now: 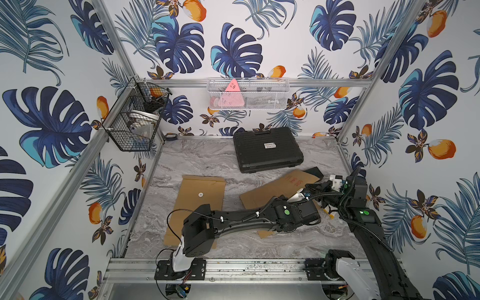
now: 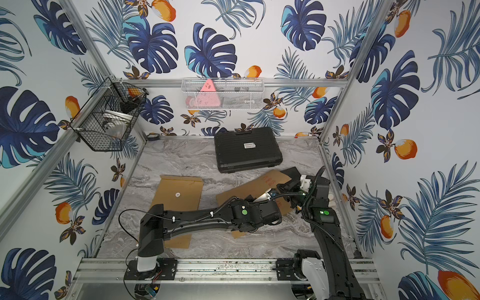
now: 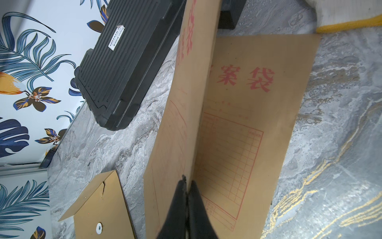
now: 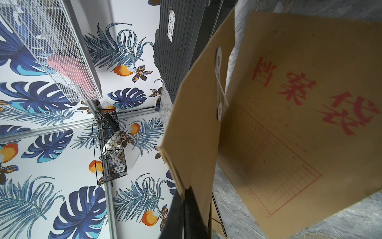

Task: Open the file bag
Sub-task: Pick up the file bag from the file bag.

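Note:
A brown kraft file bag [image 3: 186, 103] stands lifted on edge, red print on one face. Its other face [image 4: 196, 124] carries two white buttons wound with string [image 4: 219, 82]. My left gripper [image 3: 187, 182] is shut on its edge. My right gripper [image 4: 187, 191] is shut on a corner of the same bag. In both top views the two grippers [image 1: 310, 196] [image 1: 315, 186] meet at the right of the table, over kraft paper [image 1: 280, 189]. A second file bag [image 3: 248, 124] with red characters lies flat beneath.
Another file bag [image 1: 200, 197] with a white button lies flat at the left, partly under my left arm. A black ribbed case [image 1: 267, 149] sits behind. A black wire basket [image 1: 135, 117] and a white mesh basket [image 1: 248, 94] hang on the walls.

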Robot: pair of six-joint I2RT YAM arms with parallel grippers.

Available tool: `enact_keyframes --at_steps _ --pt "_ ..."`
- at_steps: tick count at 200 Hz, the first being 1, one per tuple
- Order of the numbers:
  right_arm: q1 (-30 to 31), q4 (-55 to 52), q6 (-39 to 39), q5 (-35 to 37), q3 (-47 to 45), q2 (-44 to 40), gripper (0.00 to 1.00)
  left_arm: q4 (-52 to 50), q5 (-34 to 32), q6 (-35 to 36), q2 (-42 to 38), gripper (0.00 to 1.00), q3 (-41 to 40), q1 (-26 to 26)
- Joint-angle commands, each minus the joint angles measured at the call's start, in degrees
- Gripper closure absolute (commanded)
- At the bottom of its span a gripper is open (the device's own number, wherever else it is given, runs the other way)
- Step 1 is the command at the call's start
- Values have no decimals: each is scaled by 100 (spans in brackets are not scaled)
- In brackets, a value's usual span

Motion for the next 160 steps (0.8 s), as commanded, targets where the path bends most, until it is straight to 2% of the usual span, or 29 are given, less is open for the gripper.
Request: enact_keyframes --at_steps 1,7,11,19,24,36,75,100,124,141,160 --pt "-7 14 -58 11 105 -8 100 -81 -151 -51 -156 100 -62 40" --pt "-7 36 -77 -15 132 2 100 -88 -151 -55 -203 100 -77 49" --pt "-7 45 -98 -27 146 -3 96 -90 -149 -55 -238 100 -93 64" --pt "-7 50 -160 -30 207 -2 83 -91 -128 -64 -316 100 -122 99" --pt "-7 59 -225 -37 246 0 70 -100 -113 -72 -393 100 -139 118" --pt "-7 99 -361 -30 347 -4 48 -125 -54 -92 -583 100 -164 208" --pt "1 82 -1000 -79 873 -21 1 -152 361 -92 -1441 100 -232 609" --pt "65 103 -1367 -307 1228 160 0 -55 724 90 -1997 100 -287 860" --pt "421 505 -1961 -693 1345 437 0 31 1091 247 -2498 100 -290 1029" --pt "528 -91 -2511 -667 1768 631 0 144 1578 255 -2850 100 -306 1157" --pt "542 478 -2547 -911 1711 628 0 295 2159 171 -3242 100 -341 1317"
